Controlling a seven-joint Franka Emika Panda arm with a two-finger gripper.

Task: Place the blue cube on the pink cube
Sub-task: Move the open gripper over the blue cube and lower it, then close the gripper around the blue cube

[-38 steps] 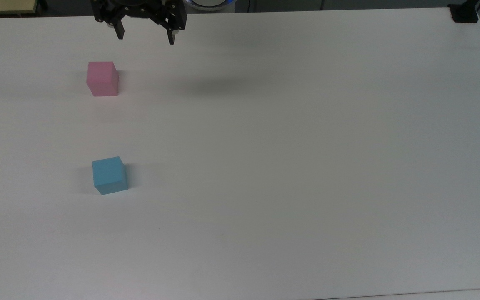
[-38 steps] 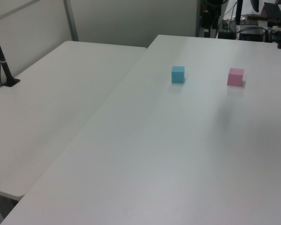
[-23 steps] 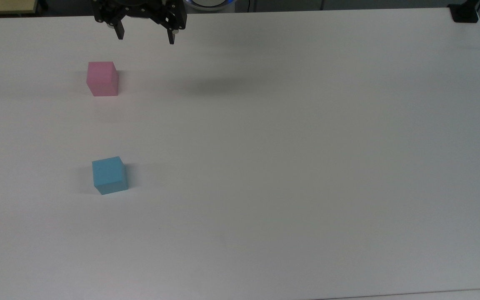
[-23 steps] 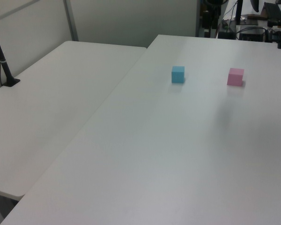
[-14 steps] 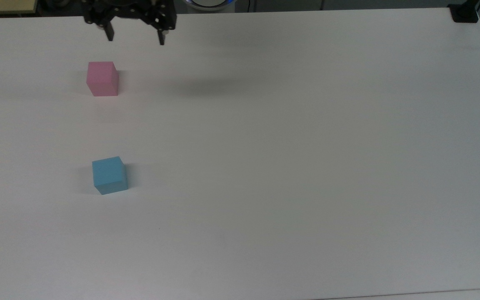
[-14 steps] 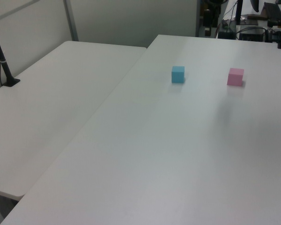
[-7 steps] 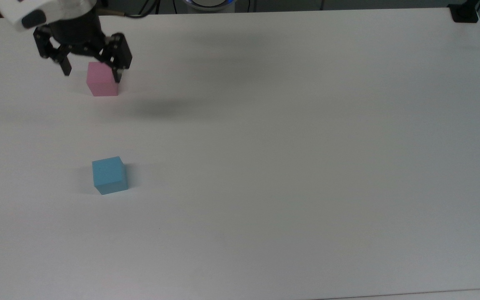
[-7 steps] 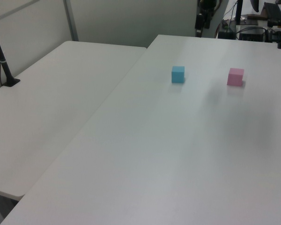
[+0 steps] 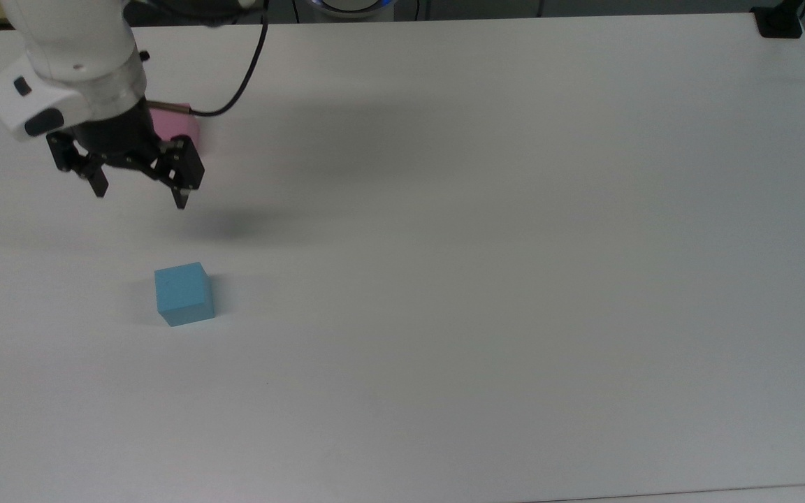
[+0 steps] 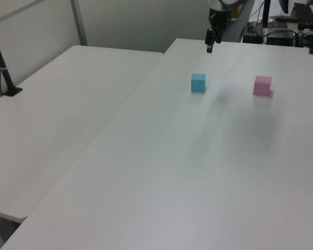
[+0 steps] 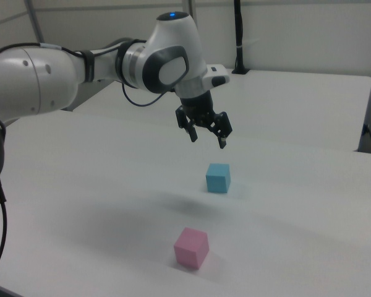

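The small matte sky-blue cube [image 9: 184, 293] sits alone on the white counter [image 9: 514, 244], nearer in the top view than the gripper [image 9: 140, 190], which hangs in the air with its fingers [image 9: 180, 196] spread and empty. Beyond it, the small matte pale-pink cube [image 11: 191, 247] rests well apart. The blue cube looks light, rigid and hardly slippery; pinching two opposite flat sides, mid-height, should hold it squarely.

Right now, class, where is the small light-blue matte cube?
The small light-blue matte cube sits alone on the white table at the top view's left, below the open pincer hanging above the tabletop.
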